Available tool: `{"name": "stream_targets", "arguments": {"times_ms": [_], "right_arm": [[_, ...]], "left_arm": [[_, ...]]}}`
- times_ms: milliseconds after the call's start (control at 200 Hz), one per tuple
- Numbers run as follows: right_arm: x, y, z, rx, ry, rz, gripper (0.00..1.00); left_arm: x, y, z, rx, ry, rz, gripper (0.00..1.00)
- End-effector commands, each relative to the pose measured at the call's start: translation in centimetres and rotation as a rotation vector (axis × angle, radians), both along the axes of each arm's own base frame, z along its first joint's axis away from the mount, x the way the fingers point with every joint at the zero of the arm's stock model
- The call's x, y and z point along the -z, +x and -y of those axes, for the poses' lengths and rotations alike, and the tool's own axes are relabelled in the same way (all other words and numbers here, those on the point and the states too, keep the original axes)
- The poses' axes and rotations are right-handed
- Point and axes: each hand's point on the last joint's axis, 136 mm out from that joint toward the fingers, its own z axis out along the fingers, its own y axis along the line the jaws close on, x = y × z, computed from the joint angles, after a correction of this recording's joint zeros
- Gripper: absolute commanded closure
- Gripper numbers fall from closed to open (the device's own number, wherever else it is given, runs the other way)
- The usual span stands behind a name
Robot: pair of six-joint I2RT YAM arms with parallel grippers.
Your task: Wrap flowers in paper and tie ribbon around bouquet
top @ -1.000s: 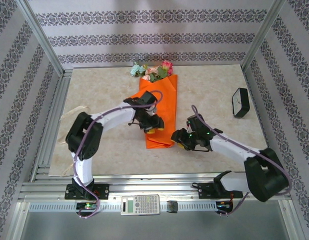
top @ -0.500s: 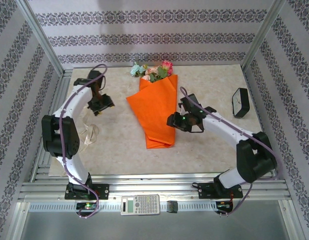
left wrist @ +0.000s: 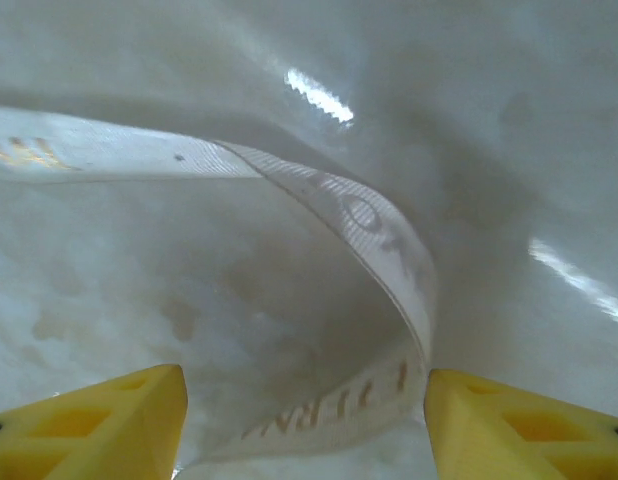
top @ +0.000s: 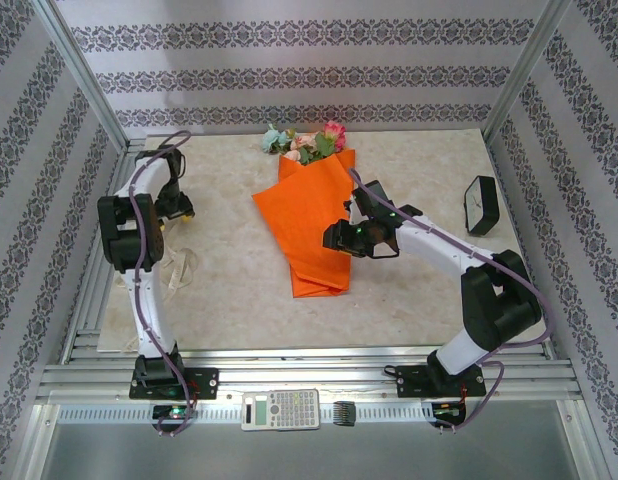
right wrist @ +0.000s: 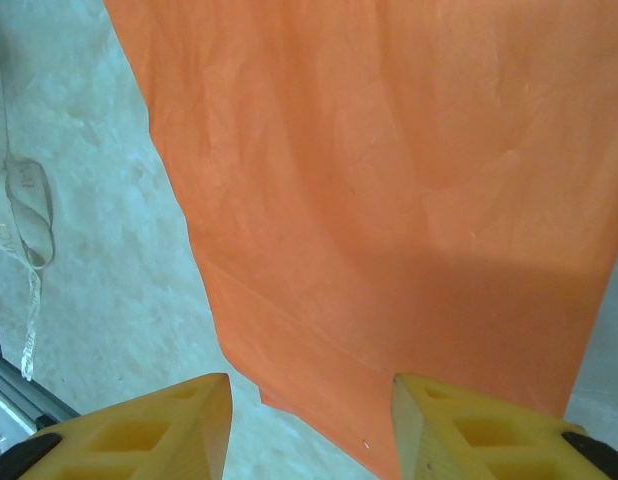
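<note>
One bouquet [top: 314, 215] lies centred on the marbled surface [top: 419, 290], flowers [top: 304, 140] toward the far wall. The right gripper [right wrist: 311, 385] stands released at its right edge, apparently to steady it for tying. The left gripper [left wrist: 304, 385], released and empty, straddles the ribbon [left wrist: 379, 225] near the left edge, apparently for pickup; patterned walls [top: 309, 75] enclose the surface.
</note>
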Motion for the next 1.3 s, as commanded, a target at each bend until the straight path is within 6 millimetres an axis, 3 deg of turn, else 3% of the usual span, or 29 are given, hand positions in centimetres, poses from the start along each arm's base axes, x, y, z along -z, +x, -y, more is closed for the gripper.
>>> {"name": "stream_targets", "arguments": {"times_ms": [0,60,160,255,355,435,535,624,749,889,934,984,1074,1209,1294], "right_arm": [[-0.7,0.3,-0.9,-0.010,0.020,0.003,0.54],[-0.8,0.4,-0.9,-0.004,0.020,0.007,0.54],[-0.9,0.6,-0.7,0.005,0.013,0.015,0.55],[-1.2,0.9,0.2,0.035,-0.007,0.035,0.55],[-1.6,1.4,2.1,0.102,-0.008,0.045,0.56],[-2.0,1.6,3.9,0.160,-0.003,0.057,0.57],[-2.9,1.9,6.3,0.231,0.001,0.088,0.58],[-4.0,1.9,8.4,0.290,0.010,0.113,0.57],[-4.9,1.3,11.3,0.376,-0.008,0.134,0.58],[-4.1,-0.5,14.2,0.472,-0.039,0.121,0.60],[-3.6,-1.3,14.9,0.503,-0.036,0.105,0.61],[-3.0,-2.1,15.4,0.531,-0.037,0.086,0.61],[-1.7,-3.4,16.2,0.581,-0.056,0.034,0.61],[-0.5,-4.3,16.8,0.667,-0.050,-0.032,0.58],[-0.6,-3.7,16.8,0.721,-0.024,-0.051,0.57]], "left_arm": [[1.0,-0.4,-0.2,0.022,-0.033,-0.046,0.65],[1.1,1.1,1.3,0.028,-0.119,0.024,1.00],[-1.3,5.2,5.2,0.064,-0.274,0.194,1.00],[-6.6,9.8,11.4,0.154,-0.424,0.393,1.00],[-12.4,13.4,20.7,0.250,-0.677,0.574,1.00],[-16.3,14.4,29.2,0.351,-0.898,0.672,1.00],[-19.4,13.1,38.3,0.484,-1.049,0.699,1.00],[-19.6,10.7,44.6,0.558,-1.118,0.652,1.00],[-18.8,6.5,51.1,0.661,-1.193,0.582,1.00],[-20.8,2.1,57.7,0.723,-1.353,0.560,1.00],[-20.6,1.0,59.3,0.723,-1.385,0.534,0.99],[-20.0,0.0,60.7,0.709,-1.406,0.503,0.80],[-19.5,-0.9,61.7,0.700,-1.389,0.491,0.61],[-20.1,-0.2,59.1,0.657,-1.201,0.536,0.34],[-19.8,0.6,56.0,0.582,-1.063,0.533,0.30]]}}
